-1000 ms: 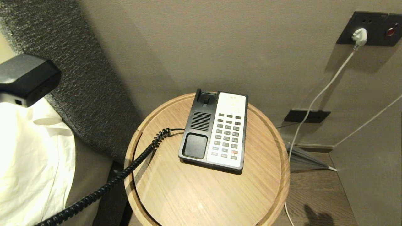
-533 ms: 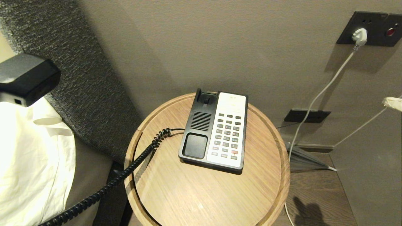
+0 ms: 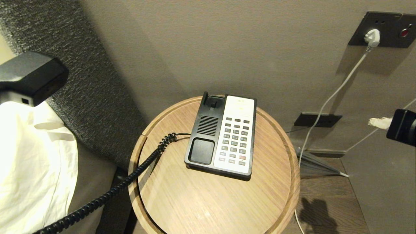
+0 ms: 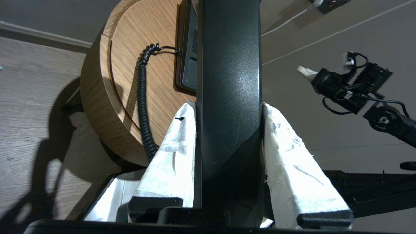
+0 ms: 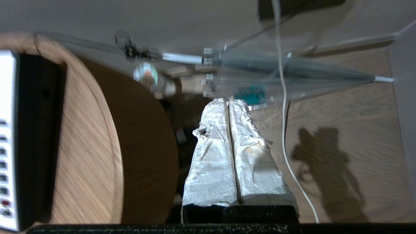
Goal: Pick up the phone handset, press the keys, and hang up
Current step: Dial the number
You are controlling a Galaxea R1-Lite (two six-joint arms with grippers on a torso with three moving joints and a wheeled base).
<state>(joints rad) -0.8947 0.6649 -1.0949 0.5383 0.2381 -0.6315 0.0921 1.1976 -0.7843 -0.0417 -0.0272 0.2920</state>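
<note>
The left end effector [image 4: 228, 110] is clamped on the phone handset [image 4: 228, 81], held off the left of the round surface [image 3: 195, 195]; only one end shows in the head view. The right end effector [image 5: 228, 104], fingers together, is cut off at the right edge. Keypad markings on the phone base [image 3: 224, 135] are unreadable.

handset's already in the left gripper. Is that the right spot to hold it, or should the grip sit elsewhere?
Probably fine. The left gripper clamps the phone handset across its straight shaft, one wrapped finger on each flat side. That straight part likely holds steadier than the rounded ends, and it keeps clear of the coiled cord.
</note>
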